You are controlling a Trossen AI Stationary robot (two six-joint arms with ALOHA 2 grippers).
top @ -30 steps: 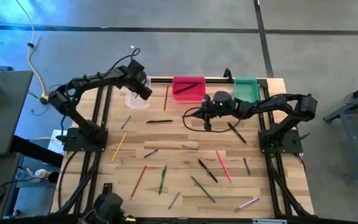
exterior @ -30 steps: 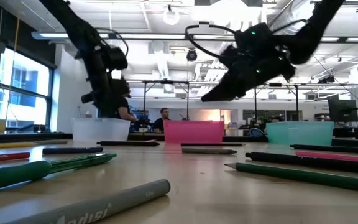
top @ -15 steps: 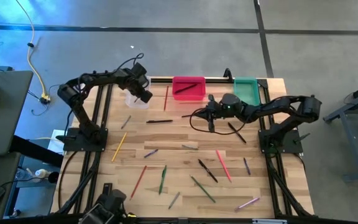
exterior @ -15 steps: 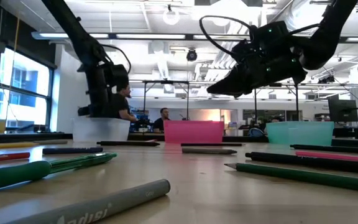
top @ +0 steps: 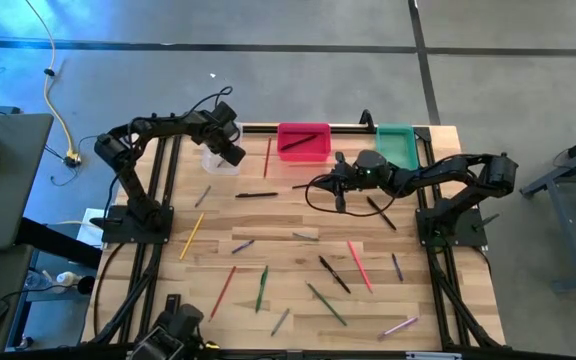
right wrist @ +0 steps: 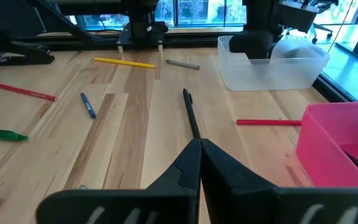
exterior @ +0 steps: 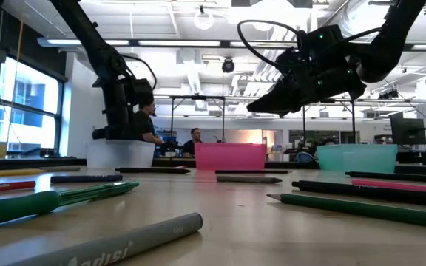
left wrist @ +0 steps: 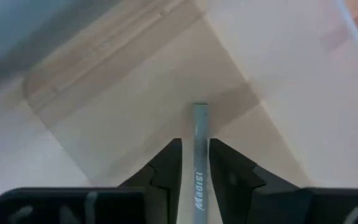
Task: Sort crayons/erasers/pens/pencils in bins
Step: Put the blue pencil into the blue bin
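Early days: most thin sticks, e.g. the green pen (top: 261, 287), lie loose on the wooden counter (top: 288, 225). Left hand (top: 230, 152) over the clear plastic tub (top: 218, 160), fingers parted beside a grey pencil (left wrist: 199, 162); grip or release unclear. Right hand (top: 339, 200) pinched shut, empty, near the pink-red tub (top: 303, 141). Green tub (top: 396, 143) looks empty.

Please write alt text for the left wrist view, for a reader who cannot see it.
A grey stick marked "Madisi" lies between the two dark fingers of the left gripper, pointing away from the camera. Narrow gaps show on both sides of it. Under it is the pale floor of the clear bin, with wooden table beyond its wall.
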